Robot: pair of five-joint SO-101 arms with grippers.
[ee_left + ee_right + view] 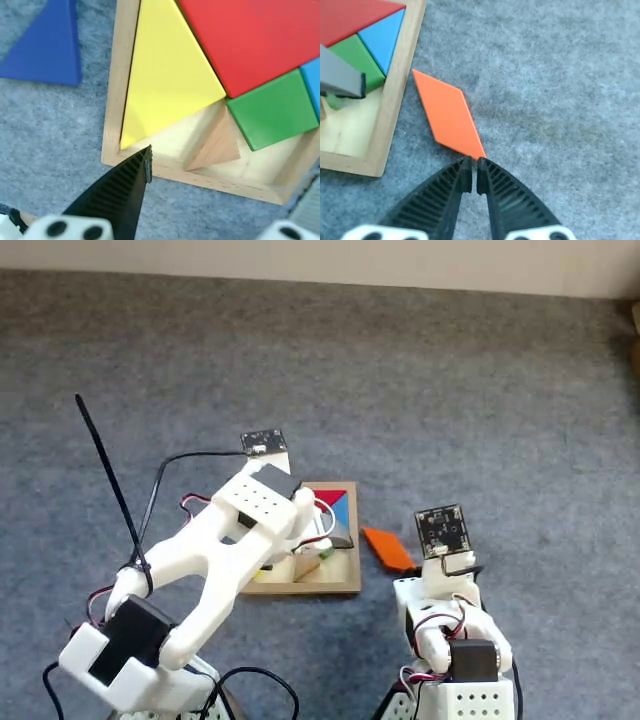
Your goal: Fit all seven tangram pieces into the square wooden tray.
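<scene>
The square wooden tray (pixel 312 588) (pixel 116 95) (pixel 396 100) holds a yellow triangle (pixel 165 75), a red triangle (pixel 255 40) (pixel 355 17), a green square (pixel 275 110) (pixel 355 57) and a light blue triangle (pixel 382 37). A plain wood triangle (pixel 215 142) leans tilted in the tray's bare corner. My left gripper (pixel 225 175) hangs open over that corner, one black finger (pixel 132 180) above the rim. A dark blue triangle (pixel 47 45) lies on the carpet outside the tray. An orange parallelogram (pixel 447 115) (pixel 388 548) lies beside the tray. My right gripper (pixel 471 172) is shut and empty at its near corner.
Grey carpet (pixel 450 390) covers the whole table, with open room behind and to the right of the tray. The left arm (pixel 230 540) crosses over the tray's left half in the high view. A black cable (pixel 105 470) sticks up at the left.
</scene>
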